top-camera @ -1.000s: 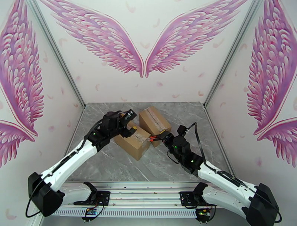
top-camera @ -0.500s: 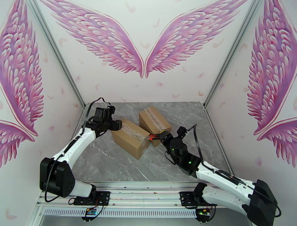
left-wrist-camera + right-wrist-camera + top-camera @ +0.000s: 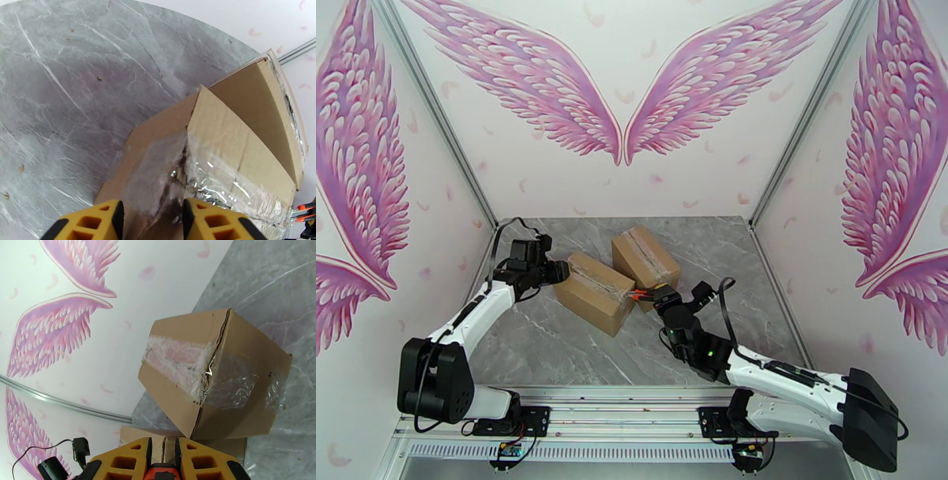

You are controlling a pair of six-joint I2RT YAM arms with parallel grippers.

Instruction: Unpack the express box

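Note:
Two taped cardboard boxes lie mid-table. The nearer express box (image 3: 594, 292) lies slanted, and a second box (image 3: 645, 256) sits just behind it. My left gripper (image 3: 559, 271) is at the nearer box's left end. In the left wrist view its yellow fingers (image 3: 112, 219) straddle the taped, split seam of that box (image 3: 221, 138), partly apart. Whether they press on the cardboard is unclear. My right gripper (image 3: 649, 297) is at the box's right end, shut on an orange-handled cutter (image 3: 636, 296). The right wrist view faces the second box (image 3: 213, 374), whose tape is torn along its seam.
The grey marble table (image 3: 553, 347) is walled in by white panels with pink wings on three sides. Metal corner posts (image 3: 466, 170) stand at the back corners. Open tabletop lies in front of the boxes, toward the arm bases.
My left arm swung off the top of the nearer box to its left end, and its jaws narrowed. My right arm drew back slightly toward me, still holding the cutter.

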